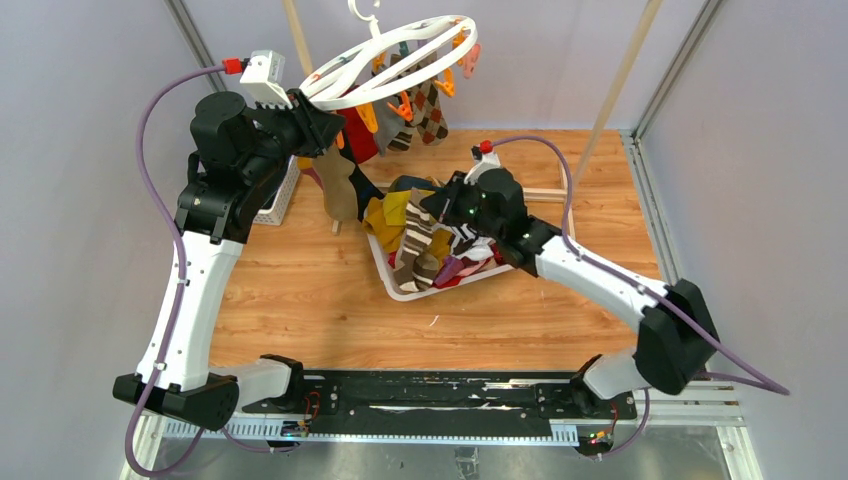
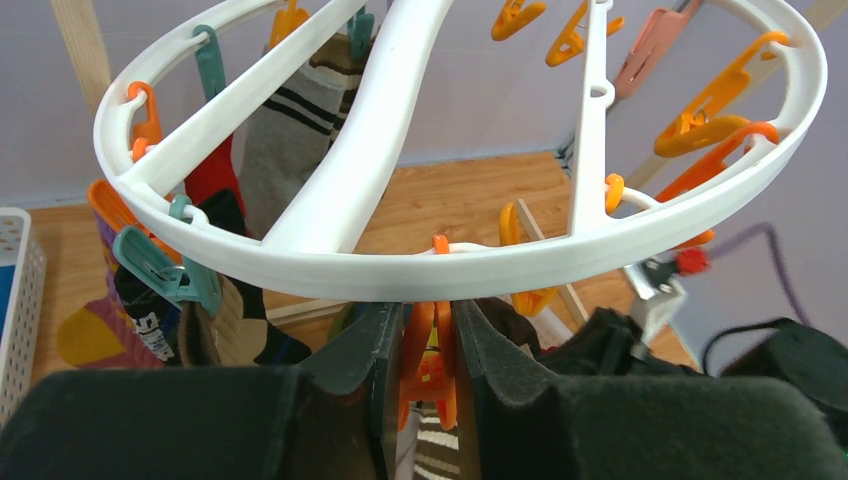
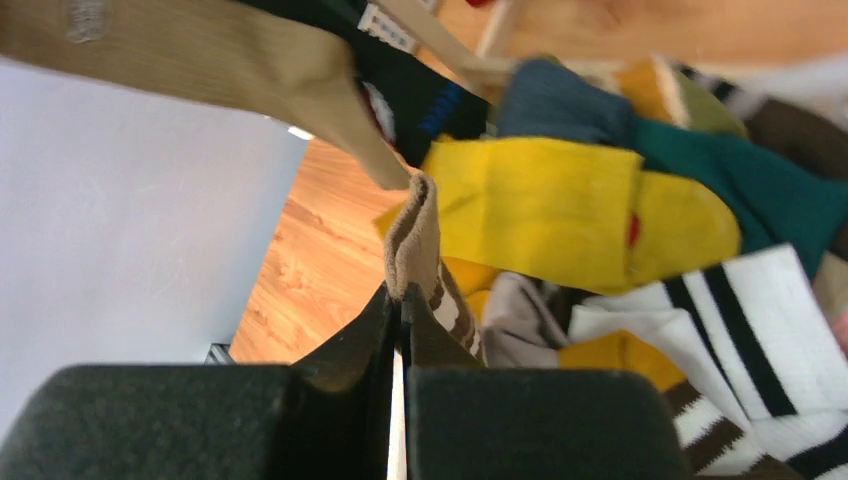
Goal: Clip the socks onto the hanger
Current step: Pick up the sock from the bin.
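The round white hanger (image 1: 345,97) hangs at the back with several socks (image 1: 425,110) clipped under it. My left gripper (image 1: 322,128) sits just under the near rim (image 2: 450,270), shut on a dangling orange clip (image 2: 432,365). A tan sock (image 1: 340,185) hangs beside it. My right gripper (image 1: 432,210) is over the white basket (image 1: 400,292) of mixed socks. It is shut on the cuff of a brown-and-cream striped sock (image 3: 420,235), whose lower end trails into the pile (image 1: 415,250). A yellow sock (image 3: 560,210) and a teal sock (image 3: 780,195) lie right behind it.
A white lattice basket (image 1: 283,195) stands at the left under the left arm. Wooden frame posts (image 1: 625,70) rise at the back. Free orange clips (image 2: 720,110) hang along the ring's far side. Bare wooden tabletop (image 1: 300,300) lies in front of the sock basket.
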Tool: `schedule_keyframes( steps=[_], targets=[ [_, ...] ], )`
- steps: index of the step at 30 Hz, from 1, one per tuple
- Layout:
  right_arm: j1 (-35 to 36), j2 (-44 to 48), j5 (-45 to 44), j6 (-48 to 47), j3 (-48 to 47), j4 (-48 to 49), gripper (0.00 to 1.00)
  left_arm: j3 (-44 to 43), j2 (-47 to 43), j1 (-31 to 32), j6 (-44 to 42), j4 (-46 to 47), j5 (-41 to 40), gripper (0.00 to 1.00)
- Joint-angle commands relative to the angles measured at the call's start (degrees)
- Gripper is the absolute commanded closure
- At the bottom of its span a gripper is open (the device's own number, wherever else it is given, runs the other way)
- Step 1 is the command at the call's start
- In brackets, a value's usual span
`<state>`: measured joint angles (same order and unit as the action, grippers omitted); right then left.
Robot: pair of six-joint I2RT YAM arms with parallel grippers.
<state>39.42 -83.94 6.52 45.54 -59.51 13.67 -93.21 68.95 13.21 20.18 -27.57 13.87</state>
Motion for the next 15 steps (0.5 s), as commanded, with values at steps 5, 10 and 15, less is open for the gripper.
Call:
schedule_keyframes(
  steps=[5,10,15],
  targets=[
    [14.1,11.6,-16.9,-28.1,-3.5,-7.2,1.00,-0.9,0.1,-0.3,0.3,-3.4,0.0,0.92],
    [20.7,12.1,-22.0,-34.7,-6.6,-11.9,1.00,-0.5,0.6,-0.3,2.2,-3.8,0.9,0.93],
    [24.9,8.9,-28.0,-44.8,-12.5,-8.4,1.00,-0.1,1.5,-0.3,4.3,-3.4,1.3,0.94]
  ],
)
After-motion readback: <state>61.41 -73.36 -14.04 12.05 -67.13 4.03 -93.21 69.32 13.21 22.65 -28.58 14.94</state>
